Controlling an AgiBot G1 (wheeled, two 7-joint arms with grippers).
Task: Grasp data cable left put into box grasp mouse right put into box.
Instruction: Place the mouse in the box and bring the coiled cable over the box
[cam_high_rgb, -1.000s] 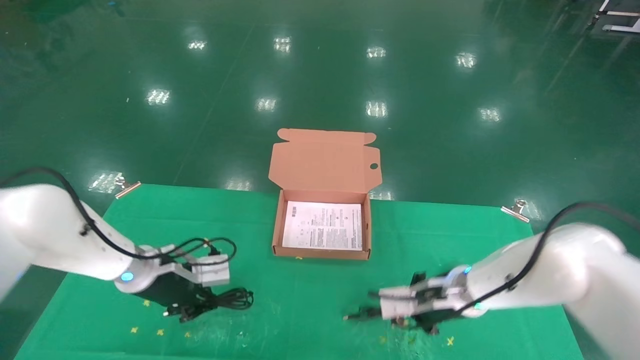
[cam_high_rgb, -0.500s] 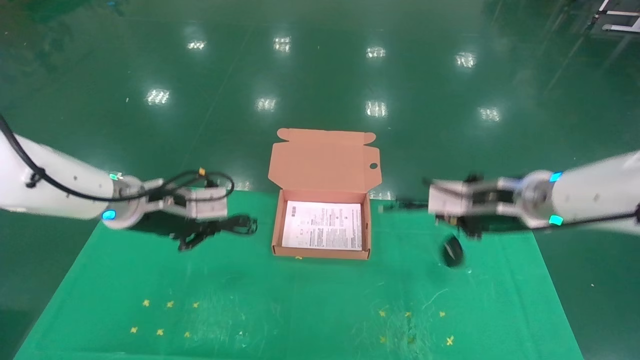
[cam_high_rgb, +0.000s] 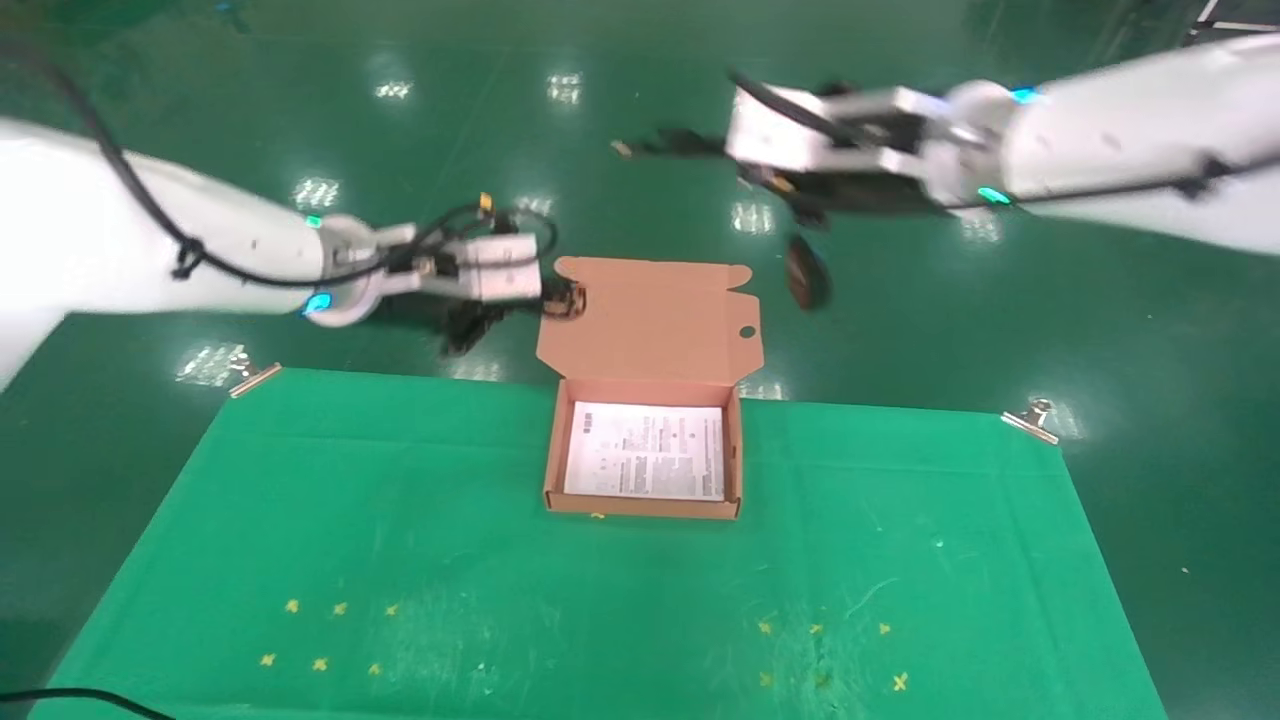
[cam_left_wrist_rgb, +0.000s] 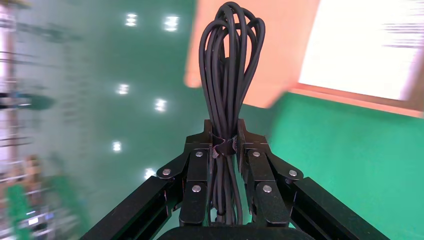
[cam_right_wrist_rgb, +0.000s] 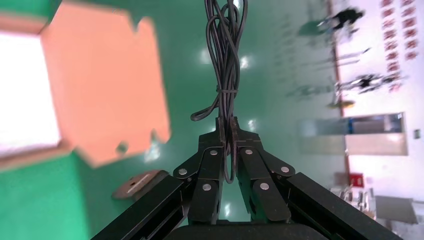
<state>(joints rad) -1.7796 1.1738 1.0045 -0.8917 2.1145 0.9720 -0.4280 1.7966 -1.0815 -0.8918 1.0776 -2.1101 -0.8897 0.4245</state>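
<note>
Both arms raised above the tabletop (cam_high_rgb: 400, 520), with the box (cam_high_rgb: 643, 505) as landmark. The box sits open at the far middle of the green tabletop, its lid flap standing up behind it and only the white printed sheet (cam_high_rgb: 646, 450) visible inside.

Left claw (cam_high_rgb: 545, 300): held up on the left side of the box, level with the left edge of the lid flap and above the floor beyond the tabletop. Its fingers (cam_left_wrist_rgb: 200, 172) are clamped on the data cable (cam_left_wrist_rgb: 229, 85), gripping the looped bundle at its tie so that the loops project past the fingertips.

Right claw (cam_high_rgb: 700, 145): held higher and beyond the box, to its right rear. Its fingers (cam_right_wrist_rgb: 212, 167) are pinched together on the mouse cord (cam_right_wrist_rgb: 226, 60), not on the mouse body. The mouse (cam_high_rgb: 806, 279) hangs free below this claw, just right of the lid flap and clear of the box.

Progress, as judged from the views: both grasps are done and both items are lifted, but neither is in the box. Remaining: carry each item over the open tray, lower it onto the sheet and release; the dangling mouse is likely to swing and may need settling first.
</note>
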